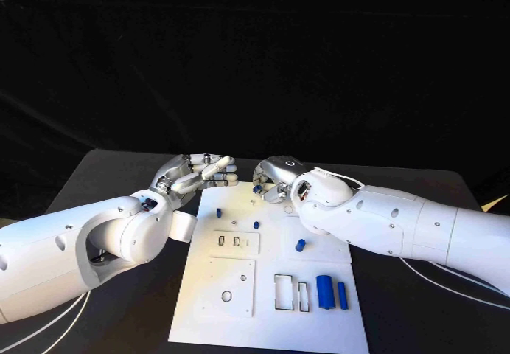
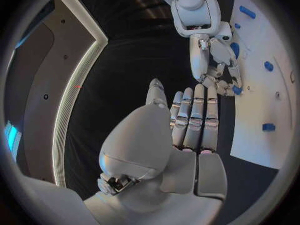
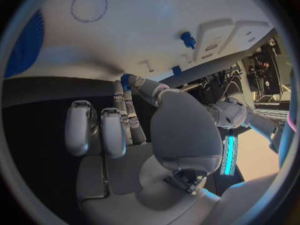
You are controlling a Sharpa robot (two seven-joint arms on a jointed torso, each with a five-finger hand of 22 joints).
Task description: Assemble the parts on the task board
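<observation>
the black worktop [image 1: 117, 169] carries the flat white task board [image 1: 239, 295], and both silver hands sit at the board's far edge. the right hand [image 1: 278, 177] pinches a small blue peg [image 3: 127, 80] at its fingertips, just over the far edge. the left hand [image 1: 197, 175] holds nothing, fingers straight and together, beside the far left corner. next the right hand opens and leaves the peg at the far edge. blue cylinders [image 1: 332, 292] lie near the board's near right corner, well clear.
</observation>
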